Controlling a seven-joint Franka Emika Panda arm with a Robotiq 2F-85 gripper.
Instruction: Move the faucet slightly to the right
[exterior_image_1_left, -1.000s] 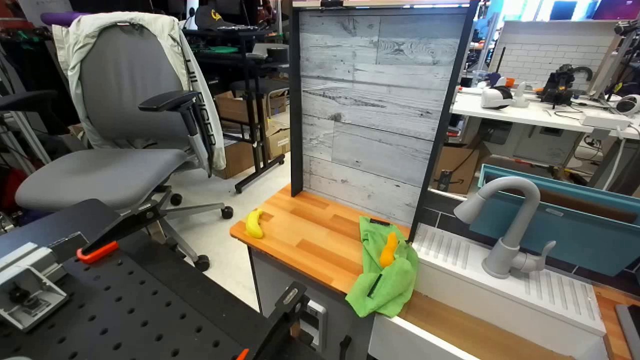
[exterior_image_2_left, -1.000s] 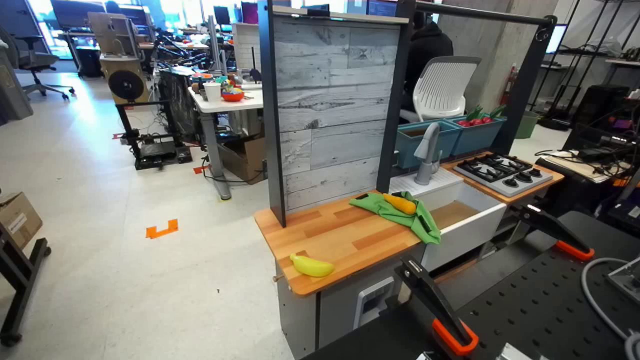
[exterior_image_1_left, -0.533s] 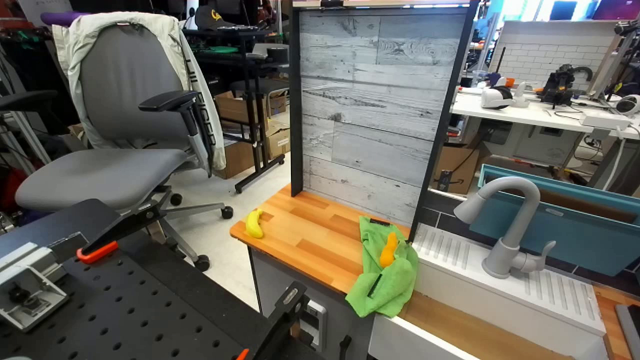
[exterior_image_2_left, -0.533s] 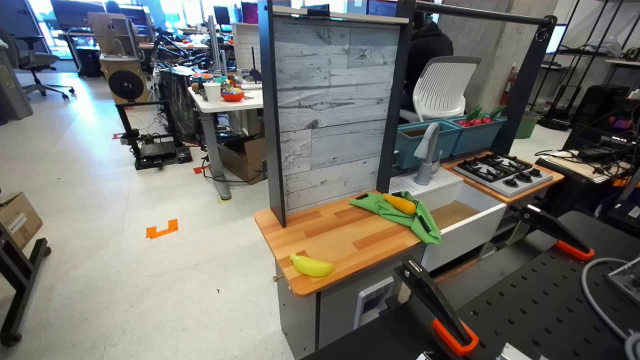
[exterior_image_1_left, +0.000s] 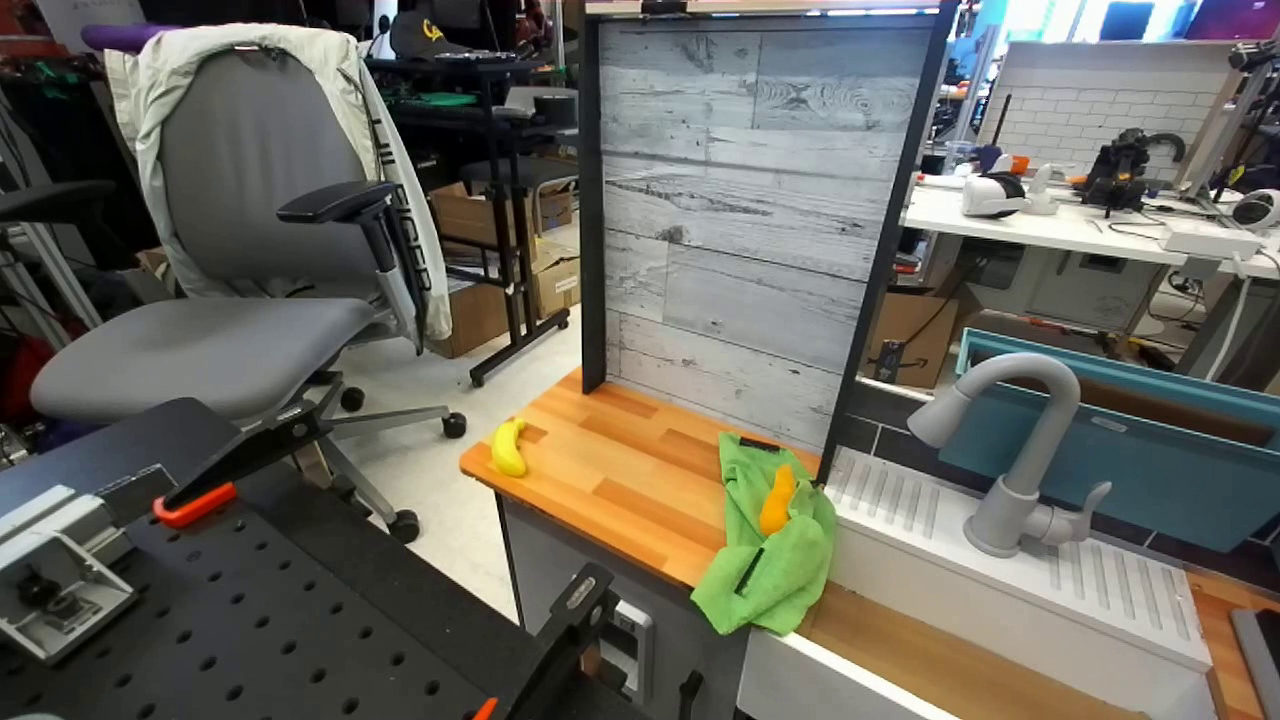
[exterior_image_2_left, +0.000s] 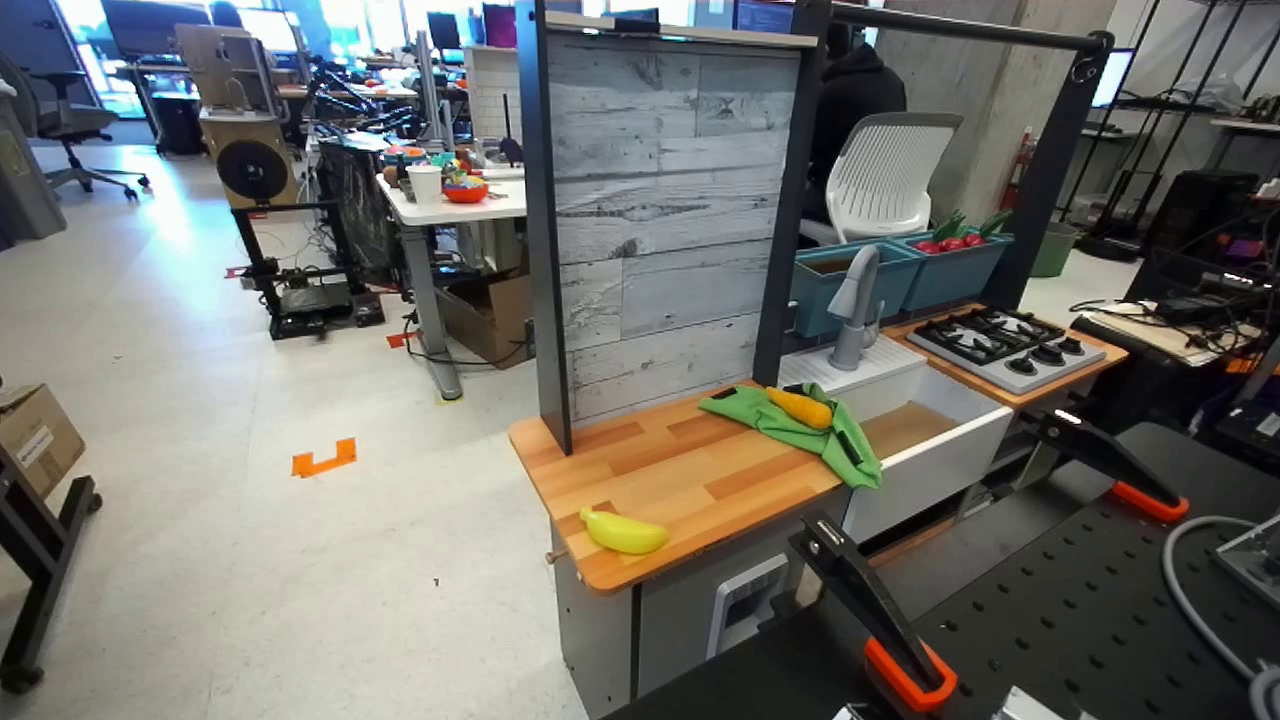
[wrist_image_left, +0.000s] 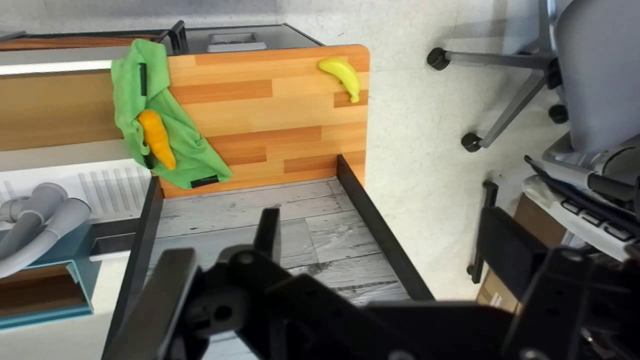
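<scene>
The matte grey faucet (exterior_image_1_left: 1046, 440) stands upright on the white ribbed ledge behind the sink (exterior_image_1_left: 1000, 600). Its spout arches toward the green cloth side and its lever points the opposite way in that exterior view. The faucet also shows in an exterior view (exterior_image_2_left: 852, 300), and at the left edge of the wrist view (wrist_image_left: 70, 217), partly cut off. My gripper (wrist_image_left: 387, 245) shows only in the wrist view. Its two black fingers are wide apart with nothing between them. The faucet lies well to the left of the fingers there, untouched. Neither exterior view shows the gripper.
A green cloth (exterior_image_1_left: 765, 575) with an orange carrot-like toy (exterior_image_1_left: 777, 500) lies beside the sink on the wooden counter (exterior_image_1_left: 640, 460). A yellow banana (exterior_image_2_left: 625, 531) lies near the counter's outer corner. A tall grey plank panel (exterior_image_2_left: 670, 220) and teal bins (exterior_image_1_left: 1120, 450) stand behind.
</scene>
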